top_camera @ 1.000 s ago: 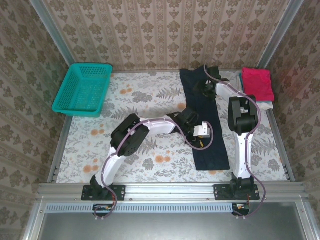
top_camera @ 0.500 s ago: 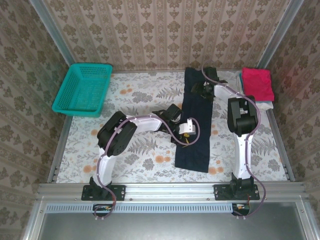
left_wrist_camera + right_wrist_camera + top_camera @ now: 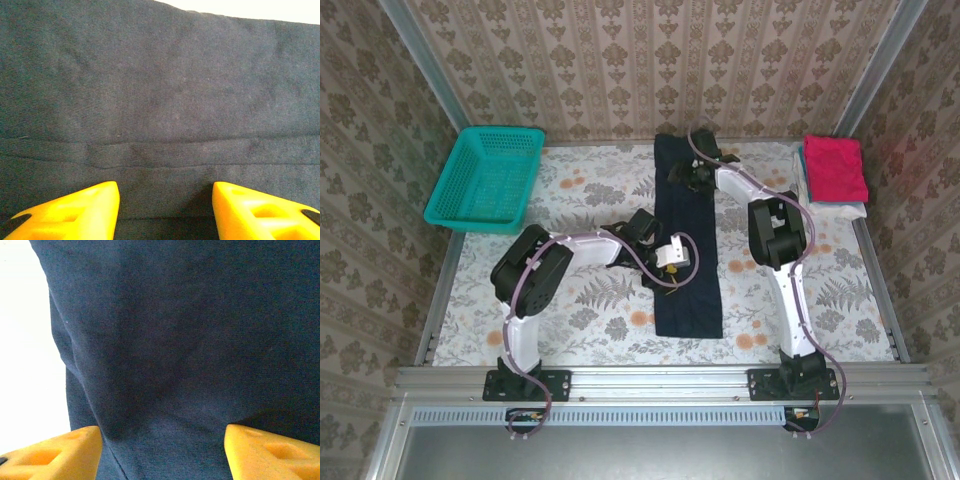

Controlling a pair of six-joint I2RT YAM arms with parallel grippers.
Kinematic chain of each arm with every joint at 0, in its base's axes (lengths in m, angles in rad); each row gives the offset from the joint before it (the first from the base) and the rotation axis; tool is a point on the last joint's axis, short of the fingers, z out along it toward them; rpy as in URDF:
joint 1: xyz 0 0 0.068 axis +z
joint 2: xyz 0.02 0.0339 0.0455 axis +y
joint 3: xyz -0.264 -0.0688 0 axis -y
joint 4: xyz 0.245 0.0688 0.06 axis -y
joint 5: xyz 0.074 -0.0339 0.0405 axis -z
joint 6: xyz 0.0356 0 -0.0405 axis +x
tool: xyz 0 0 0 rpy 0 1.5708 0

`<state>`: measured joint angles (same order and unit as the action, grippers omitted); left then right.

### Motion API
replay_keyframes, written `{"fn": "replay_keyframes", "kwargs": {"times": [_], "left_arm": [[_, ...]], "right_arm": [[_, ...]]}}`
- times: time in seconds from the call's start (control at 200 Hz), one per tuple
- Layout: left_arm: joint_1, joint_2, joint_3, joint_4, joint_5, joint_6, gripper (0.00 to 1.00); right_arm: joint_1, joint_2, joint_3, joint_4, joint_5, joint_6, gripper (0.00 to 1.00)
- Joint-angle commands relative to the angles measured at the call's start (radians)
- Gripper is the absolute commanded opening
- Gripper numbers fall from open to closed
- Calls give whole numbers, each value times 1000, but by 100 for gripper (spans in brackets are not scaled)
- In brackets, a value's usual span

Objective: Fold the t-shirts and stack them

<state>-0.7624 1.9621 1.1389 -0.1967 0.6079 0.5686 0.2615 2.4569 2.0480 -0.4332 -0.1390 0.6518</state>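
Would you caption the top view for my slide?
Left tool and right tool on navy shirt; pink shirt right, basket left.

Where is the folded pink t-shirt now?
In the top view, the pink t-shirt lies at the far right of the table, on the white t-shirt, right of the navy t-shirt.

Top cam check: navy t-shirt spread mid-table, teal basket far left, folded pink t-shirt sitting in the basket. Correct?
Not quite. The pink t-shirt is not in the teal basket; it lies folded at the table's far right, on top of the white t-shirt. The navy t-shirt is spread mid-table as you say. The top external view shows it.
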Motion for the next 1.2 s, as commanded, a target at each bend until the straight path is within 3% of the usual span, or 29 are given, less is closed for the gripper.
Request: {"fn": "replay_keyframes", "kwargs": {"times": [0.0,0.27,0.435,0.625,0.755,0.885,1.04,1.195], "left_arm": [[30,11,-61,-133,-78,-32,54],[27,-4,-42,-114,-86,-54,57],[17,-72,-43,-3,-59,-117,67],[22,-144,-63,106,-21,-126,79],[48,-221,-100,111,25,-110,97],[88,-303,-107,-10,73,-61,98],[112,-403,-117,-182,8,-11,100],[128,-498,-130,-322,-71,5,100]], "right_arm": [[4,89,80,-70,-12,31,67],[1,19,113,-70,-18,-70,73],[-10,-122,30,-16,-10,-180,81],[-65,-410,-367,209,-19,-291,87],[-93,-626,-652,324,1,-416,92],[-88,-832,-886,377,10,-553,94],[-40,-1054,-1076,354,-28,-719,97],[88,-1216,-1173,194,-83,-938,94]]}}
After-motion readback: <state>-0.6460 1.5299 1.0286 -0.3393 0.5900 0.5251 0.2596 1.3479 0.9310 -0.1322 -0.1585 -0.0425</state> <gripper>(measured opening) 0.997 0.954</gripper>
